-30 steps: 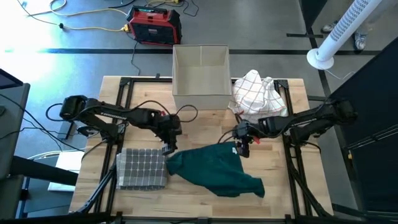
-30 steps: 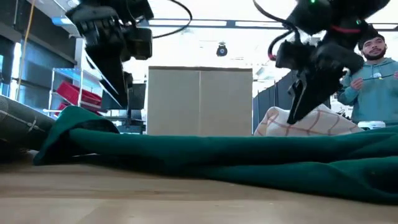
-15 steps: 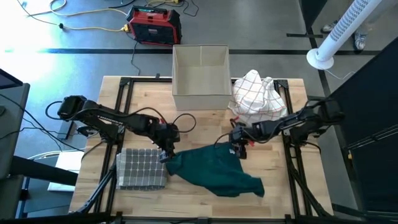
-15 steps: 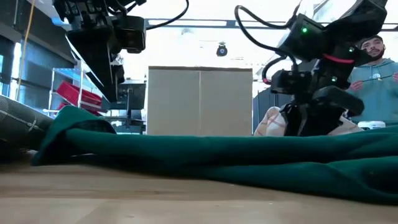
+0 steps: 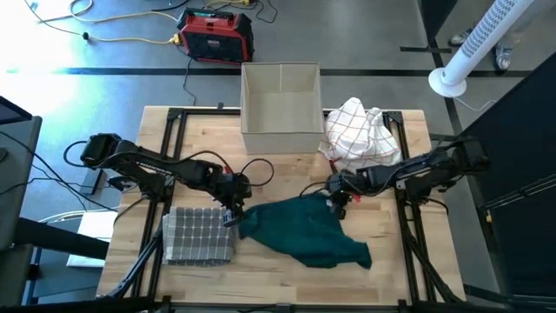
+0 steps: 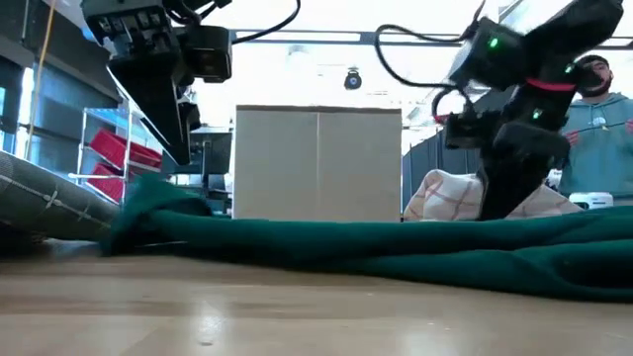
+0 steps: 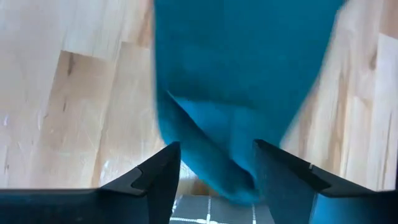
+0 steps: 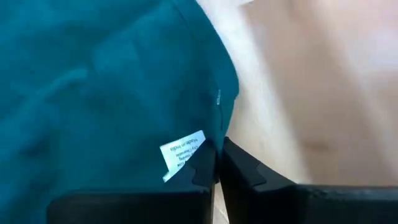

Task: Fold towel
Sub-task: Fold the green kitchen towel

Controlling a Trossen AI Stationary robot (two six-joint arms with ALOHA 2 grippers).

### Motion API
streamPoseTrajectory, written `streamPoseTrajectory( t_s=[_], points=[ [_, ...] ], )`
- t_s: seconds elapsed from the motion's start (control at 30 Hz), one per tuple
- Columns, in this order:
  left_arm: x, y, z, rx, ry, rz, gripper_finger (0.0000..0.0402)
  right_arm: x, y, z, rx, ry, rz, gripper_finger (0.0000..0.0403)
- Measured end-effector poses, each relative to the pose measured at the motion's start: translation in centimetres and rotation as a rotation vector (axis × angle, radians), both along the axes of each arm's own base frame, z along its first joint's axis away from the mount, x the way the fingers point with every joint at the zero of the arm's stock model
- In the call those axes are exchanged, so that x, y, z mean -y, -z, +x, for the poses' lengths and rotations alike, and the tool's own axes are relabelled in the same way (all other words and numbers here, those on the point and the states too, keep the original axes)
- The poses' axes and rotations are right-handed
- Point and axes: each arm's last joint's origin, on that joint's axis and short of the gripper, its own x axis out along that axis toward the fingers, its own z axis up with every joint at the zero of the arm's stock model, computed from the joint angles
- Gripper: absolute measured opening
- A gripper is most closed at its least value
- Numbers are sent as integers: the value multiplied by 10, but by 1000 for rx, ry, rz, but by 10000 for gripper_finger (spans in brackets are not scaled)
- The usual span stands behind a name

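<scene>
You've got the wooden tabletop (image 5: 391, 252) under everything, with the teal towel (image 5: 304, 233) lying rumpled across its middle, spreading from the centre toward the near right. Behind it stands the beige box (image 5: 280, 96) at the far edge, and just right of that a white checked cloth (image 5: 360, 130) sits bunched in a heap. To the towel's left lies a folded grey checked cloth (image 5: 198, 235), flat, its right edge just beside the towel.

Your left hand (image 5: 233, 211) is down at the towel's left corner, fingers spread apart either side of the fabric in the wrist view, not clamped. Your right hand (image 5: 339, 198) is at the towel's far right edge, clenched on the hem right by the small white label (image 8: 182, 150). In the low view, a person (image 6: 603, 129) stands in the room beyond.
</scene>
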Motion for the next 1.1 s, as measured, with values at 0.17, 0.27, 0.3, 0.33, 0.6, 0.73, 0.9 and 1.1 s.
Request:
streamPoseTrajectory(
  t_s=[0.17,0.27,0.3,0.33,0.6,0.73,0.9,1.1],
  points=[
    [0,0,1,13,36,19,191,1,-47,-18,25,136,-132,1],
    [0,-1,2,37,62,31,191,2,-74,-27,97,230,-191,0],
    [0,-1,2,40,72,36,191,3,-80,-30,113,257,-207,0],
    [0,-1,3,45,78,43,191,3,-84,-33,118,278,-223,0],
    [7,8,14,100,57,235,191,7,-91,-37,152,447,-301,0],
    [15,22,25,115,4,302,191,7,-91,-36,161,472,-304,0],
    [27,41,36,137,-65,343,191,7,-91,-35,168,478,-304,0],
    [36,62,40,123,-216,409,191,7,-91,-35,173,480,-303,0]
  ],
)
